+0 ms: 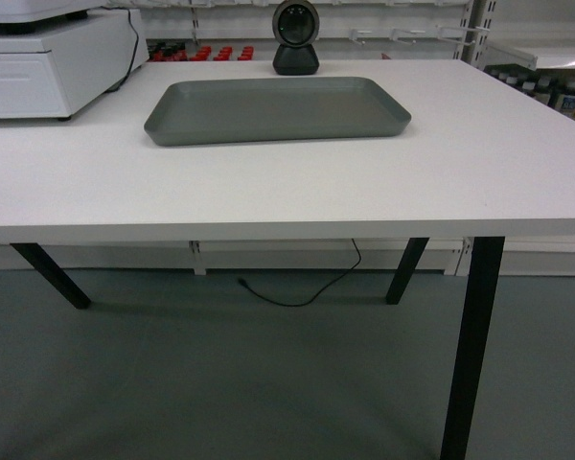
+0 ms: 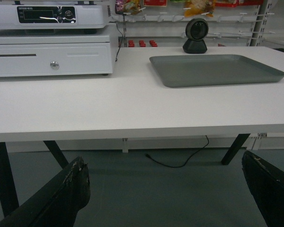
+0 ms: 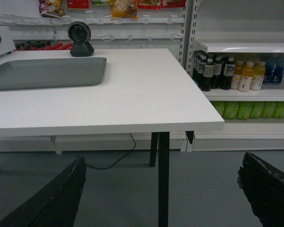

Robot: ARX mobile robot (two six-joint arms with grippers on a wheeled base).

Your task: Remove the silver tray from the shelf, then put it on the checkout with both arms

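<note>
1. I see the silver tray (image 1: 278, 110) lying flat on the checkout (image 1: 297, 182), before the scanner (image 1: 295, 36)
2. My left gripper (image 2: 168, 189) and right gripper (image 3: 163, 189) hang below, fingers spread, holding nothing

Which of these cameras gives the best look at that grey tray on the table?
The head view: the whole silver tray lies uncut on the checkout, all four corners showing. The left wrist view shows almost all of it, slanted, off to the right. The right wrist view shows most of it, its front left corner cut by the frame edge.
</note>
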